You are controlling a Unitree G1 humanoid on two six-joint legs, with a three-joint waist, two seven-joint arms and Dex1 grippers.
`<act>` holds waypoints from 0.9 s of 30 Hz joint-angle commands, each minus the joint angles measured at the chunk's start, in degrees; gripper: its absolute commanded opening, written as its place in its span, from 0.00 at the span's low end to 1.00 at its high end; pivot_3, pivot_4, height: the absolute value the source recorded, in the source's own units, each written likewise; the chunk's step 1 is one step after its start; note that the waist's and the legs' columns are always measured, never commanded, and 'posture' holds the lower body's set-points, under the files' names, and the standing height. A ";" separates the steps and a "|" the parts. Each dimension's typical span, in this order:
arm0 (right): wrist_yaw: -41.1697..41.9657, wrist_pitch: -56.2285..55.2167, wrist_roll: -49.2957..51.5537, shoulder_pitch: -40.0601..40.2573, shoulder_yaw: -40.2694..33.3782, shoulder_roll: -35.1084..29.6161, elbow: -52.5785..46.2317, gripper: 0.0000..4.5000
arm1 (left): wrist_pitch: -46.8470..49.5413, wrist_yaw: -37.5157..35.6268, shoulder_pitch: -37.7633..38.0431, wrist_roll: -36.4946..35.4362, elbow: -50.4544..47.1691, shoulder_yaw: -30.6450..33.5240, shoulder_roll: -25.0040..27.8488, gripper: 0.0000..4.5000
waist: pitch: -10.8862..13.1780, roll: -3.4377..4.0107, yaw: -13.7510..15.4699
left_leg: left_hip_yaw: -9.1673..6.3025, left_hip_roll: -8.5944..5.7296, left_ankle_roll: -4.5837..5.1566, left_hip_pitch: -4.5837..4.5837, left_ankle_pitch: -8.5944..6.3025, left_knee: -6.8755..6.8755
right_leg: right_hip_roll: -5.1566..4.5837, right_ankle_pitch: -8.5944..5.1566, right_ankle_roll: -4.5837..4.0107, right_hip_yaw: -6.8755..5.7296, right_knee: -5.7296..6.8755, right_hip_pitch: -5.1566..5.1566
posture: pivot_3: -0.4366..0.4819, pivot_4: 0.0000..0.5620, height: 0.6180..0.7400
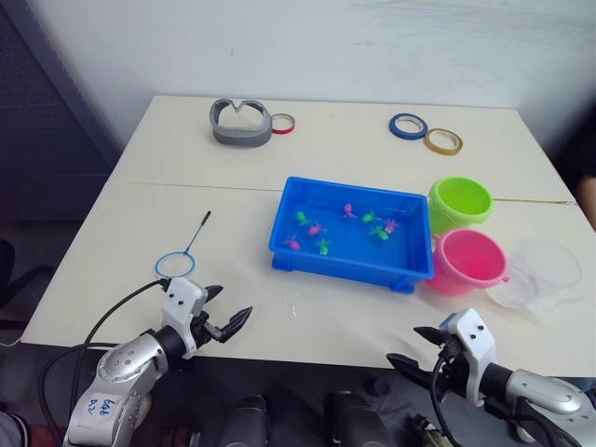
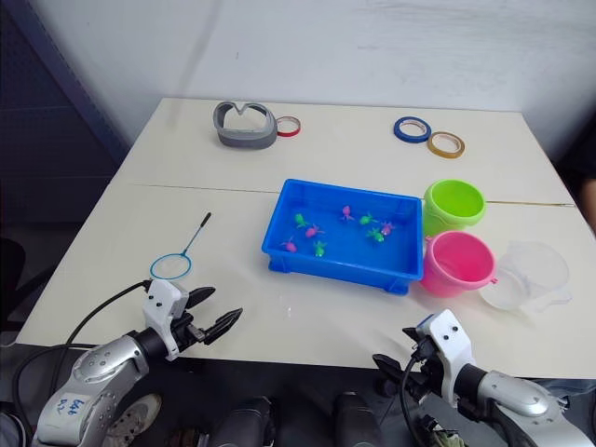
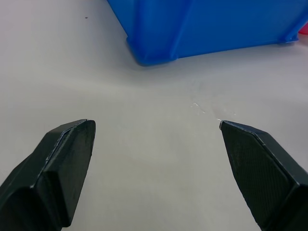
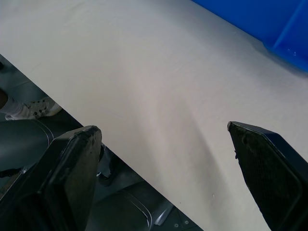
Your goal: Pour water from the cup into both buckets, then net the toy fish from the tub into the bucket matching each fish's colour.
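The blue tub (image 1: 346,266) sits mid-table with several tiny pink and green toy fish (image 1: 321,246) in it. To its right stand the lime green bucket (image 1: 459,203) and, nearer me, the pink bucket (image 1: 468,261). The clear cup (image 1: 545,272) rests right of the pink bucket. The net (image 1: 175,264) lies flat on the table left of the tub, hoop toward me. My left gripper (image 1: 228,307) hovers open at the front edge, just right of the hoop, empty. My right gripper (image 1: 410,346) is open and empty at the table's front edge, below the pink bucket.
At the back lie a grey curved band (image 1: 242,123), a red tape ring (image 1: 282,123), a blue tape ring (image 1: 408,126) and a tan ring (image 1: 443,142). A few shiny droplets (image 3: 204,108) mark the table by the tub's near corner (image 3: 159,48).
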 commanded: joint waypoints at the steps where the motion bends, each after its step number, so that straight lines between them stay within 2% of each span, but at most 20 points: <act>1: 0.57 -1.09 0.17 0.55 -0.23 -0.21 -1.34 0.99 | -0.36 -0.35 -0.03 -0.78 -2.50 0.65 0.37 1.00 | 0.00 0.00 0.01 | 0.00 0.00 0.00 0.00 0.00 0.00 | 0.00 0.00 0.00 0.00 0.00 0.00 | 0.48 0.27 1.00; 7: 0.62 -1.19 0.15 0.76 -0.30 -0.26 -1.28 0.99 | -0.58 -1.00 -0.14 -0.32 -1.72 1.37 1.57 1.00 | 0.00 0.00 0.00 | 0.00 0.00 0.00 0.00 0.00 0.00 | 0.00 0.00 0.00 0.00 0.00 0.00 | 0.48 0.27 1.00; 11: 0.77 -1.51 0.42 1.16 -2.98 -0.39 0.28 0.99 | -2.89 -7.88 -0.72 1.78 4.56 3.28 10.38 1.00 | 0.00 0.00 -0.07 | 0.00 0.01 0.00 0.01 0.00 -0.02 | 0.01 -0.02 -0.04 0.00 0.01 -0.02 | 0.48 0.27 1.00; 14: 1.09 -2.15 1.50 2.38 -9.05 -0.17 3.56 0.99 | -3.39 -12.50 -7.89 2.39 11.08 3.98 17.93 1.00 | 0.01 0.01 0.20 | -0.01 0.02 -0.01 0.02 0.00 -0.05 | 0.00 -0.06 -0.11 -0.02 0.01 -0.02 | 0.48 0.27 1.00; 17: 1.48 -3.00 2.33 4.25 -16.45 0.43 8.06 0.99 | -2.98 -17.84 -19.72 1.25 14.29 1.32 21.54 1.00 | 0.01 0.00 1.25 | -0.01 -0.03 0.02 -0.04 0.01 0.00 | -0.14 -0.07 -0.13 -0.05 -0.04 0.01 | 0.48 0.27 1.00; 22: 0.27 -4.27 2.63 5.72 -24.42 2.75 14.81 0.99 | -0.33 -25.61 -36.58 -0.21 15.91 -6.31 19.99 1.00 | -0.07 0.07 1.28 | 0.05 -0.07 0.08 -0.26 -0.04 -0.06 | -0.25 0.04 -0.03 -0.12 -0.31 -0.06 | 0.48 0.27 1.00; 27: -5.84 -2.41 3.94 4.76 -30.34 7.34 17.76 0.99 | 2.19 -30.45 -44.80 -1.77 12.89 -14.12 14.40 1.00 | -0.11 0.14 0.58 | 0.11 -0.02 -0.22 -0.83 0.02 0.06 | -0.04 0.15 0.20 -0.35 0.38 -0.95 | 0.48 0.27 1.00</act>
